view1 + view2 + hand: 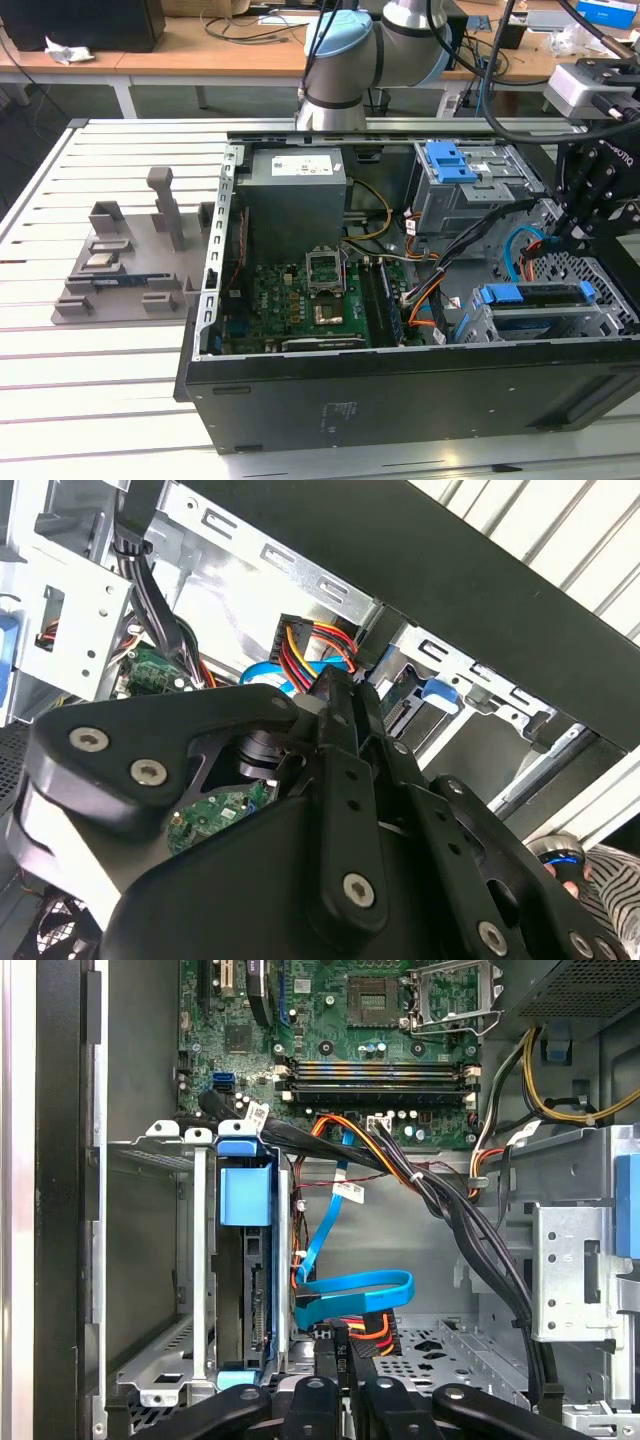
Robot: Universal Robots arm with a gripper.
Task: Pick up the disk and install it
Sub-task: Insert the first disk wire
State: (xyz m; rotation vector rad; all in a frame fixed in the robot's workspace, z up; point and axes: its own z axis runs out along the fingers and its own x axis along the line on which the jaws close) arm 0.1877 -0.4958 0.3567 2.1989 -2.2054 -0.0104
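— Gripper (565, 235) first: where is it, and how does it stand?

— Down inside the open computer case (400, 400), at the exterior view's right, hanging over the space beside the lower drive cage (480, 322). In the first wrist view its two fingers (326, 1348) are drawn together with barely a sliver between them, and I see nothing pinched there.

— Touching anything?

— The tips sit just beside the black power connector with red, yellow and orange wires (376, 1328). The second wrist view puts that same bundle (315, 640) right past the gripper (335, 685). Whether they touch, I cannot tell.

— And the disk?

— The disk (535, 295) is already in the lower drive cage, standing on edge, its blue rails showing along the near edge. In the first wrist view the disk (245, 1200) is seen end-on within the cage's metal walls (160, 1260).

— What else is close by?

— A flat blue data cable (360, 1285) loops between the disk and the gripper. Beyond it lies the green motherboard (380, 1050). The case stands on a white slatted table (100, 400), with a grey parts fixture (130, 260) at the exterior view's left.
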